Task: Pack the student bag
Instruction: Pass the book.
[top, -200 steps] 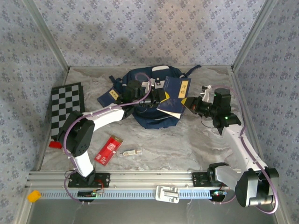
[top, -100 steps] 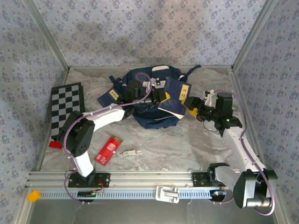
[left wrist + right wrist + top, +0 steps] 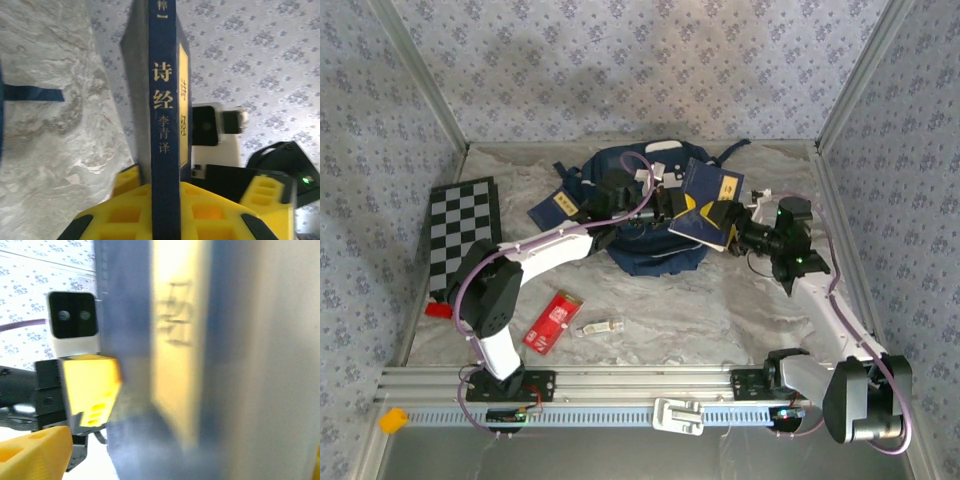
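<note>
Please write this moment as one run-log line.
left fingers: shut on navy book | right fingers: open | student bag: under book

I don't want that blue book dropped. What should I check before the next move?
1. Left gripper shut on the book: ok, its yellow fingers clamp the spine.
2. Right gripper open: ok.
3. Right gripper clear of the book: not ok, in the right wrist view the book sits close between its open jaws.
4. Student bag opening free to take the book: cannot tell, arms and book cover it.
5. Other items packed: not ok, a booklet and a red packet lie outside the bag.
</note>
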Tool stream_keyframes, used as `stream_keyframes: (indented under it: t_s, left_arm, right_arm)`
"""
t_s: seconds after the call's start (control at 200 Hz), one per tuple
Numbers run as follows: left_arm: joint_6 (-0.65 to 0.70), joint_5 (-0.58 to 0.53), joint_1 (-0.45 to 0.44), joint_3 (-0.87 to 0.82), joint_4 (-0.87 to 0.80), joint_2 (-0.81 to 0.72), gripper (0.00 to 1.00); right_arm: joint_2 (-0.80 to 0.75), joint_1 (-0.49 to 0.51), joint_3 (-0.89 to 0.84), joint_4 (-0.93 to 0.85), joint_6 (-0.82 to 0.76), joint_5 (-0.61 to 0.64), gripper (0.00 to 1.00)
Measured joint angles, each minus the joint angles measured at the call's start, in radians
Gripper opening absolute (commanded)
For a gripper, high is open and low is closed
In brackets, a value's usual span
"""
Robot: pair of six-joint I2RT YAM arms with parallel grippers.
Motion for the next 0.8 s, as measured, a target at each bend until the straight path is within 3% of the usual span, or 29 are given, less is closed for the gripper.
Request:
stream_keyframes:
  t_s: [0.435,0.565,0.69,0.8]
  left_arm:
    - [0.14,-0.074,0.0,-0.001,-0.158,-0.079,0.0]
    - [0.163,-0.091,-0.001,-0.001,-0.189,-0.079,0.0]
    - [0.197,-0.092,-0.002,-0.001,-0.216,-0.079,0.28]
    - [0.329,-0.113,-0.003,0.012,-0.334,-0.082,0.39]
  right_arm:
    - [-0.027,0.0,0.005,-0.028,-0.021,0.019,0.18]
    - [-0.023,0.002,0.006,-0.051,-0.033,0.026,0.02]
    - [-0.024,0.001,0.012,-0.095,-0.056,0.028,0.0]
    - [-0.041,-0.016,0.046,-0.204,-0.114,0.049,0.0]
